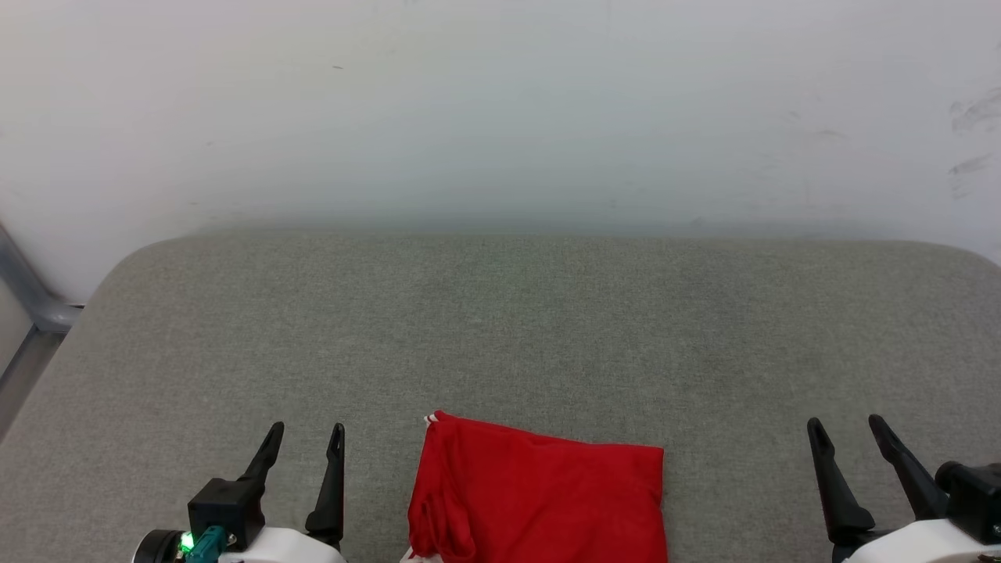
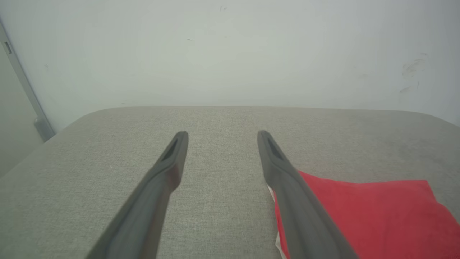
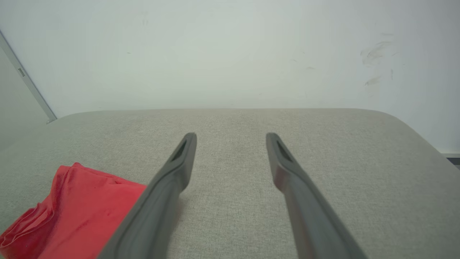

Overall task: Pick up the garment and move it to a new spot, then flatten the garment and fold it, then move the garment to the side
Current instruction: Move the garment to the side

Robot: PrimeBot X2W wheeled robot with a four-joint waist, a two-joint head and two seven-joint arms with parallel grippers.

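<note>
A folded red garment [image 1: 539, 496] lies at the grey table's [image 1: 500, 336] near edge between the left gripper [image 1: 306, 427] and right gripper [image 1: 844, 421], fingers apart and empty; the soft, light cloth looks best pinched at its corners.

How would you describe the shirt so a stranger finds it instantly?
A grey padded table stands against a white wall. At its near edge, between the left gripper and right gripper, lies the folded shirt. It is the only red thing there.

We see matt red cloth garment [image 1: 539, 500], rough grey woven-fabric table [image 1: 500, 328], matt dark plastic-looking fingers [image 2: 166, 176], smooth scuffed white wall [image 1: 500, 117].
</note>
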